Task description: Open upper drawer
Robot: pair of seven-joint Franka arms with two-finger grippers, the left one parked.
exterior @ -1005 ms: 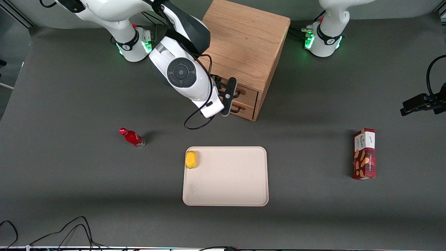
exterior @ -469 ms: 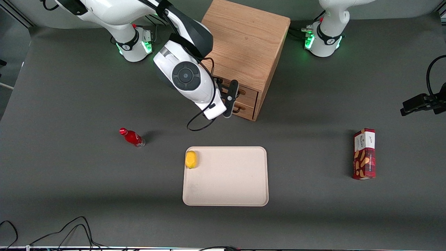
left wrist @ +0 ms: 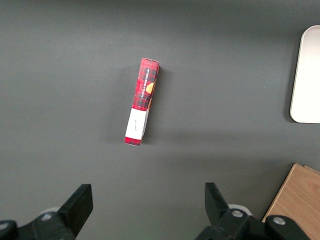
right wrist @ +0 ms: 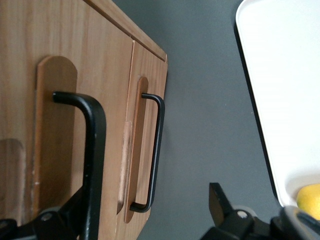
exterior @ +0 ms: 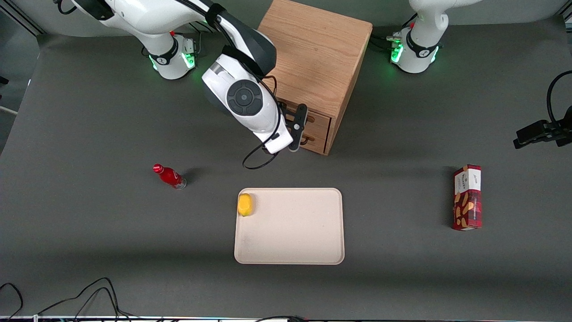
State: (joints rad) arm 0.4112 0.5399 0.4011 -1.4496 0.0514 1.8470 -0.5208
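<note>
The light oak cabinet [exterior: 313,53] stands at the back of the table with its two drawer fronts facing the front camera. The upper drawer [exterior: 320,119] sits flush in the cabinet, and its black wire handle [right wrist: 93,150] looms large in the right wrist view. The lower drawer [exterior: 315,139] has a matching handle [right wrist: 154,150]. My gripper [exterior: 302,129] hovers right in front of the drawer fronts, open [right wrist: 145,202]. One finger [right wrist: 60,220] lies against the upper handle's bar, and the second finger [right wrist: 220,200] is out over the table. Nothing is gripped.
A beige tray [exterior: 290,241] with a yellow lemon [exterior: 245,204] in its corner lies nearer the front camera than the cabinet. A red bottle [exterior: 170,176] lies toward the working arm's end. A red snack box [exterior: 467,197] lies toward the parked arm's end.
My arm has lowered the gripper slightly in front of the drawer fronts. The drawers have not moved.
</note>
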